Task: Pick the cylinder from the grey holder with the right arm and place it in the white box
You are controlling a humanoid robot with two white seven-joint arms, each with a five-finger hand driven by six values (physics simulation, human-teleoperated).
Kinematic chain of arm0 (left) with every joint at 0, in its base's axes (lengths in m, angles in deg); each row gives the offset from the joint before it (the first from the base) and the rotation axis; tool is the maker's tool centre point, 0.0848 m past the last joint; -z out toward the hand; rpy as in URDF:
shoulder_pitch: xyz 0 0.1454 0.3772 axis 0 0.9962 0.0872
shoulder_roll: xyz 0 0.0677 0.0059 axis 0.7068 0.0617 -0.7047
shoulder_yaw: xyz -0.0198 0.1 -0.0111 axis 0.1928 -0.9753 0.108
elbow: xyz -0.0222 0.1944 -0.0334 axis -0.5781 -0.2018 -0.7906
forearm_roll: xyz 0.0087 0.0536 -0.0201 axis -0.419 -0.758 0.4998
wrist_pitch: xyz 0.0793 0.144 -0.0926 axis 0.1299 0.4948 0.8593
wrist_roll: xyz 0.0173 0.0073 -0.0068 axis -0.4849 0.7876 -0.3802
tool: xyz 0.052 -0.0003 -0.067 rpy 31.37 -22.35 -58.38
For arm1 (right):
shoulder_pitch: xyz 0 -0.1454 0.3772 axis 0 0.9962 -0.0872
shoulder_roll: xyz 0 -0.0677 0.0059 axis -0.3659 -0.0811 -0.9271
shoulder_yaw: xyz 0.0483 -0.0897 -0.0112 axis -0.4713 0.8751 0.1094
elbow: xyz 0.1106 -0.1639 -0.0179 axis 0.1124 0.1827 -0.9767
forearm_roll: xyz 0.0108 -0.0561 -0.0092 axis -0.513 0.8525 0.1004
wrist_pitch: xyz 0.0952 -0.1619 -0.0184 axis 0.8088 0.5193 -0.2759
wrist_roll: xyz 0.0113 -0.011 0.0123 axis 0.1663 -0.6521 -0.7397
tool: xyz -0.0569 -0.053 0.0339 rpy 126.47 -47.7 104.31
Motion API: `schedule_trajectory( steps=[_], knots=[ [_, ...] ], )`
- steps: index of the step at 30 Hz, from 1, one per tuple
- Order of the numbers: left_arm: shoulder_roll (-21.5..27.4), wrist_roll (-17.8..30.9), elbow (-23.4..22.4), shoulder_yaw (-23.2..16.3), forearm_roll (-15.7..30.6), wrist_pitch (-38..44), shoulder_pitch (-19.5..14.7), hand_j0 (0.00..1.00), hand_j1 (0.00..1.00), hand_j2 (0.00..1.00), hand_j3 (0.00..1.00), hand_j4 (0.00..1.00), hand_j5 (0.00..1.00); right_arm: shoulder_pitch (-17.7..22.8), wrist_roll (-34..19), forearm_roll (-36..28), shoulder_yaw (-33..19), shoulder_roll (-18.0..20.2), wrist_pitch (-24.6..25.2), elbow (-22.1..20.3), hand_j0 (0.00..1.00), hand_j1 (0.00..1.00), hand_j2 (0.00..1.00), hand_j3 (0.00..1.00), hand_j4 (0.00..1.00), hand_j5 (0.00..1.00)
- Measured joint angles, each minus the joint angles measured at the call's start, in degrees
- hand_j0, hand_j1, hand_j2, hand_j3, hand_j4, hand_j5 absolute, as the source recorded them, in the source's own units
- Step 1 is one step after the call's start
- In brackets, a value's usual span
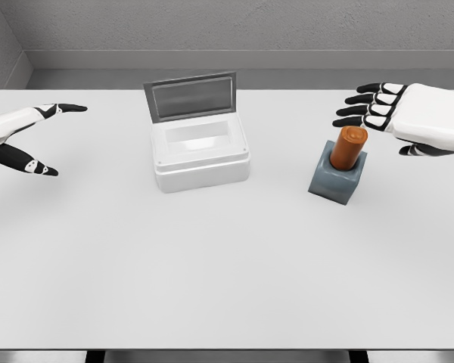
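Grey holder keeps the cylinder upright; right hand, fingers spread, seemingly just above it

Table: smooth, matt white surface. White box: smooth, plastic-looking shell with a soft sheen; its raised lid has a grey, metal-like frame. Cylinder, just below the right hand: smooth orange-brown finish, slightly glossy. Grey holder: matt, slate-coloured. Both hands: glossy white shells with black finger segments.
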Motion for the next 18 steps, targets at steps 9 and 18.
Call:
schedule_trajectory(
  steps=[9,18],
  knots=[
    [-0.07,0.08,-0.08,0.04,0.15,0.0,0.0,1.0,1.0,1.0,1.0,1.0,1.0,0.26,-10.38,-0.82,-4.76,-3.64,-0.01,1.24,1.0,1.0,1.0,1.0,1.0,1.0],
    [-3.56,0.08,-0.1,-0.05,9.96,2.31,-2.37,1.0,1.0,1.0,1.0,1.0,1.0,-15.47,-24.82,0.08,1.01,-12.64,-0.01,8.36,0.99,0.99,0.99,0.99,0.99,0.99]
  ],
)
